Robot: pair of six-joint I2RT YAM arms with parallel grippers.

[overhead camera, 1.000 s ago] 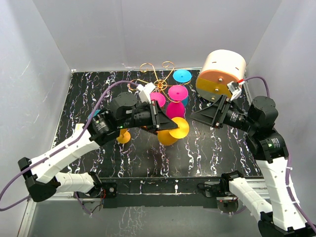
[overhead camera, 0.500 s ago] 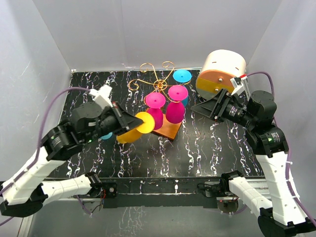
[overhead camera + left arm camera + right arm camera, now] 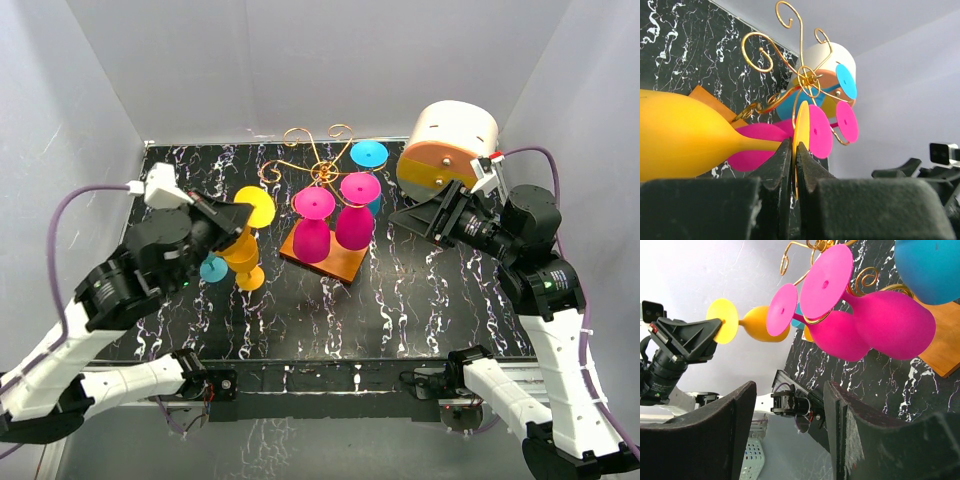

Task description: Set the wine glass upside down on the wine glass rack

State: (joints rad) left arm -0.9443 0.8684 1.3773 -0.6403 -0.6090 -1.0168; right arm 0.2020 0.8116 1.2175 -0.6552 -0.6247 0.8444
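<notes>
Wine glass (image 3: 245, 238), yellow, hangs left of the wine glass rack (image 3: 322, 170), pinched by its foot rim alone in the left tool (image 3: 794, 147), right tool (image 3: 420, 218) gaping empty right of rack; risk: rim slips, or bowl strikes hung pink glasses (image 3: 312, 240).

blocked: pink glasses (image 3: 354, 228) on rack (image 3: 340, 264) front; blue glass (image 3: 369, 153) right | free: rear-left scroll arms (image 3: 296, 136)
</notes>
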